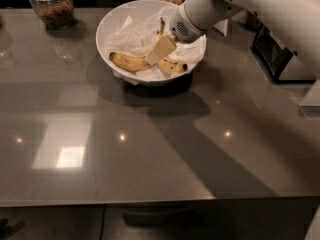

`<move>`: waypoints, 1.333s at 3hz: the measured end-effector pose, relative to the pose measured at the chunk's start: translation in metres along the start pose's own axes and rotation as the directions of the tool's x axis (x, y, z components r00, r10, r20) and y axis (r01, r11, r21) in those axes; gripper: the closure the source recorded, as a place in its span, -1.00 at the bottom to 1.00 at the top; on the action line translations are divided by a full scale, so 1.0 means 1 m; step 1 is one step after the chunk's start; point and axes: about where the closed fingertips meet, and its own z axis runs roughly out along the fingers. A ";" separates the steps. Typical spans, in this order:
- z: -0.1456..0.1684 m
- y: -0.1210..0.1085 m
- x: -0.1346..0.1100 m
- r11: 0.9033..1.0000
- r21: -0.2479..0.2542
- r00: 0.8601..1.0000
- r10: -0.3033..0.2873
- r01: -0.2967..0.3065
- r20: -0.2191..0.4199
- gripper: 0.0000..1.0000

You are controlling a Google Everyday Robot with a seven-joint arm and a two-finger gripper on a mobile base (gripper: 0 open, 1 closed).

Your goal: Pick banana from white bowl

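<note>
Presently we list two bananas [129,62] lying in the white bowl [103,34] on the worktop [150,164], the inner end of one just under the gripper [156,55]; whether the gripper holds it we cannot tell.

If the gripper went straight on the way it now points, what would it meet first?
The gripper, angled down-left inside the white bowl, would probably touch the banana beneath it first. The end of the curved banana lies equally close, so depth leaves that unsure.
</note>
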 end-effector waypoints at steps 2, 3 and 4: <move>0.028 -0.012 0.017 0.999 0.003 0.996 0.040 -0.040 -0.074 -0.42; 0.041 -0.013 0.027 0.998 -0.010 0.993 0.056 -0.057 -0.106 -0.38; 0.051 -0.012 0.031 0.998 -0.022 0.990 0.059 -0.062 -0.127 0.00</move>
